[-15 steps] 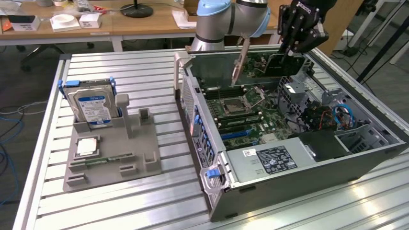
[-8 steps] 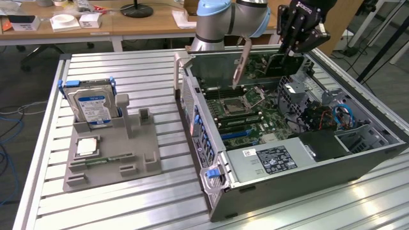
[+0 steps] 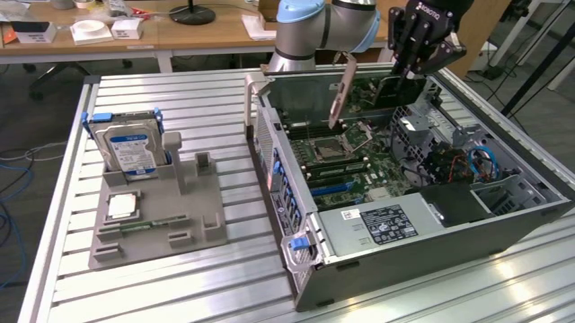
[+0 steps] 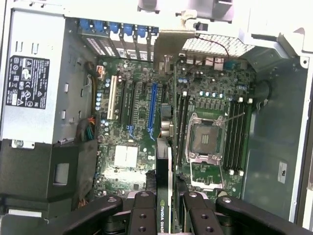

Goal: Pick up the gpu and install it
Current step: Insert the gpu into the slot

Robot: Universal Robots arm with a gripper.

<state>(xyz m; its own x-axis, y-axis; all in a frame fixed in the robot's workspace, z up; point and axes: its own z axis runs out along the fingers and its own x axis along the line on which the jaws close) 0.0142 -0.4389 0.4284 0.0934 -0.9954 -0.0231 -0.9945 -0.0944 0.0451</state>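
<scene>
A: What does the gripper (image 4: 167, 208) hold?

B: The gpu (image 3: 382, 91). The fingers (image 4: 144, 213) close on its upper part, one on each face, so the card hangs upright over the open side of the case (image 3: 422, 266). Its bracket (image 3: 340, 91) runs down the end toward the case's rear wall.

A: How will it handle?

B: Probably light and stiff, yet fragile: a thin card with bare parts on both faces. A hold across the flat faces near an edge looks soundest. The bracket might flex or slip, and the contact edge is best left untouched.

A: What is hard to make out?

B: From the wrist the card shows edge-on, so its lower contact edge is hidden. Deeper in the case lies the board (image 4: 132, 122) with a blue slot (image 4: 152, 110), but whether the card lines up with it cannot be told.
</scene>
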